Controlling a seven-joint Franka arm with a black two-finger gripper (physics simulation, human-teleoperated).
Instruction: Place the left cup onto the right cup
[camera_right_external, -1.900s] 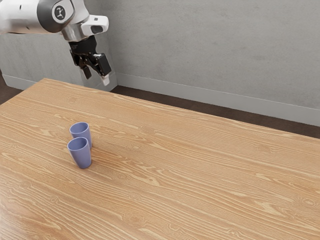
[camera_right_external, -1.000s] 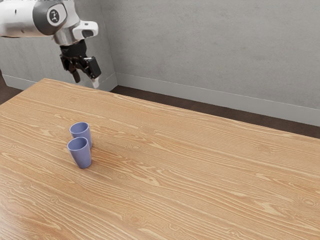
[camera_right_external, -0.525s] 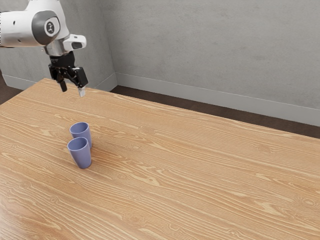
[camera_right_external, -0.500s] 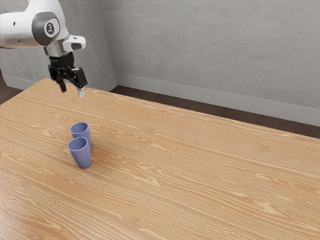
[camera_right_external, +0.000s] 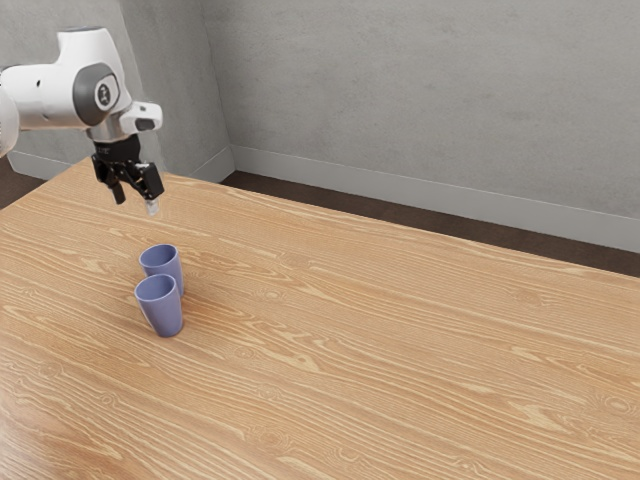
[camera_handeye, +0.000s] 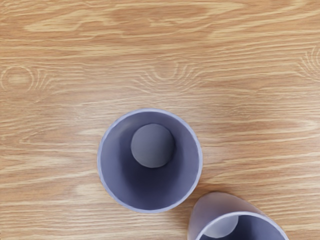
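While my gripper hovers open and empty in the upper left of the frame, rear cup and front cup stand one behind the other below it, left of centre. Nothing is grasped, nothing stacked yet.

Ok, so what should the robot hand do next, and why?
Probably lower straight down. The gripper hangs open above the table, gripping nothing, and the wrist view looks almost straight into one purple cup, so it seems lined up to come down around it.
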